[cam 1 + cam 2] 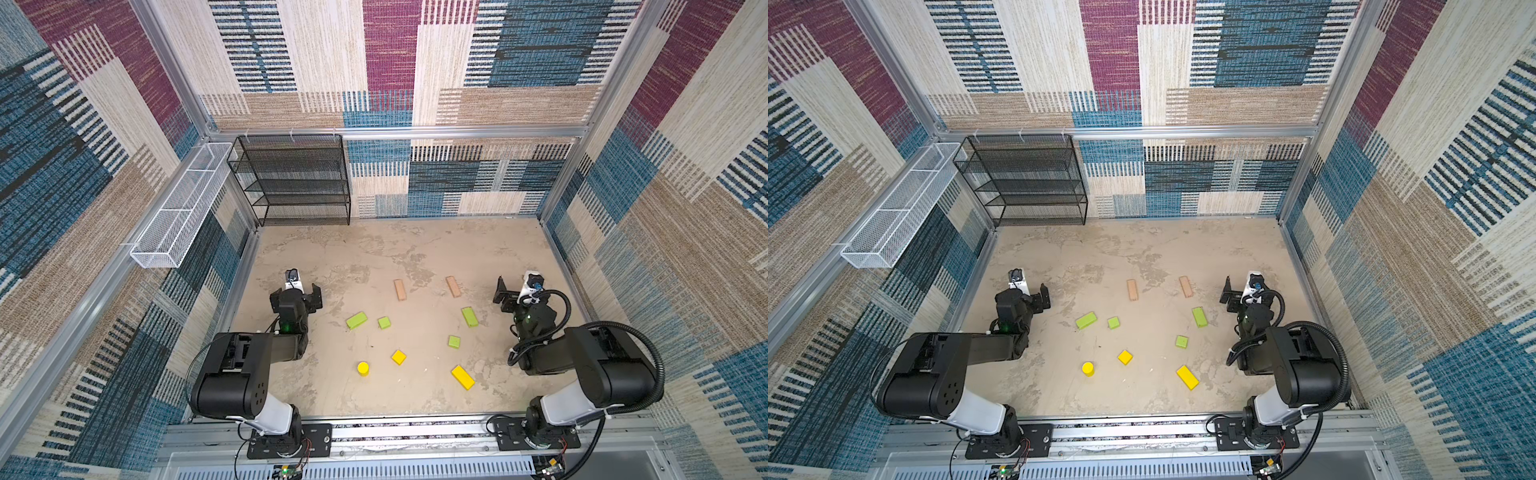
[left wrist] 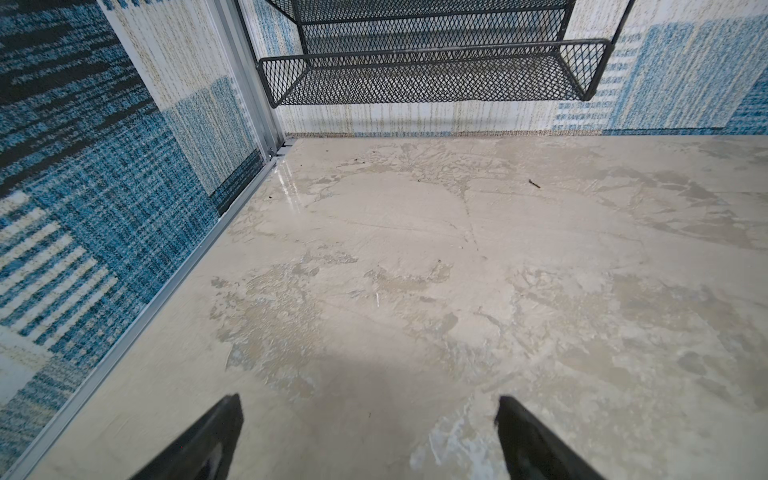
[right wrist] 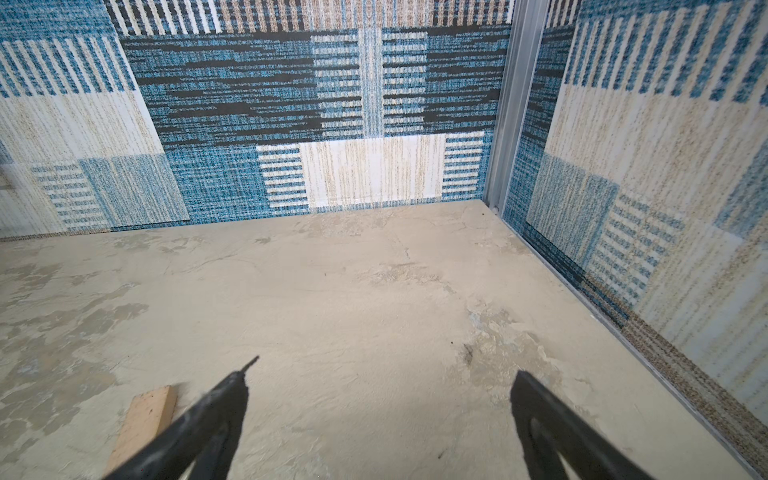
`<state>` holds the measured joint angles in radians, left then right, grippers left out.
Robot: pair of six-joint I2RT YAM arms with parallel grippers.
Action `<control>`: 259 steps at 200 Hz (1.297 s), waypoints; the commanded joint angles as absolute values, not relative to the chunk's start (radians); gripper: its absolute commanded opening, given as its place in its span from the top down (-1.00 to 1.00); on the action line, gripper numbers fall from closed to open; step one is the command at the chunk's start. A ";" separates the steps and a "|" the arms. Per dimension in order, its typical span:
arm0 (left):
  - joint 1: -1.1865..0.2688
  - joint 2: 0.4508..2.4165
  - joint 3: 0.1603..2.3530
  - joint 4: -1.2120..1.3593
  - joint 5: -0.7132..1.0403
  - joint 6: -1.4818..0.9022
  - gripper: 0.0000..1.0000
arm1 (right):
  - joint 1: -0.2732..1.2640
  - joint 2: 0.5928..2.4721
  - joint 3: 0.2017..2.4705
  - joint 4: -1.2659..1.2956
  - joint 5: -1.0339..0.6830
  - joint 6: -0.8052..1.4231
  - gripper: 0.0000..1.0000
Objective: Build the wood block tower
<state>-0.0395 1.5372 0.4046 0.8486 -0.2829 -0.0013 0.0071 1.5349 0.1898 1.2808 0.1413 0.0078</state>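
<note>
Your left gripper (image 2: 370, 398) and right gripper (image 3: 384, 370) stood wide open, empty; wood blocks (image 1: 398, 356) lay scattered, well apart from black mesh shelf (image 1: 291, 178).

Bright, even light from above fills both top views, and shadows are short and soft. The walls (image 1: 83, 166) bow toward the picture edges. In the left wrist view a glare streak shines on the surface (image 2: 374, 249) near the corner. In the right wrist view the near fingers (image 3: 224, 411) look dark.

In a top view, tan planks (image 1: 400, 289), green blocks (image 1: 356, 320) and yellow blocks (image 1: 462, 377) lie apart on the table (image 1: 353, 257). The left gripper (image 1: 296, 291) and right gripper (image 1: 514, 293) flank them, jaws spread, empty.
</note>
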 commanded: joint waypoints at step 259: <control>-0.071 1.108 0.716 0.014 -0.111 -0.124 -0.57 | 0.095 1.236 0.529 0.283 0.140 0.128 -0.75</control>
<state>-0.0586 1.1500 0.6678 0.2508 -0.1963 -0.0399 0.0540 1.2636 0.4686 0.5724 0.1165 0.0654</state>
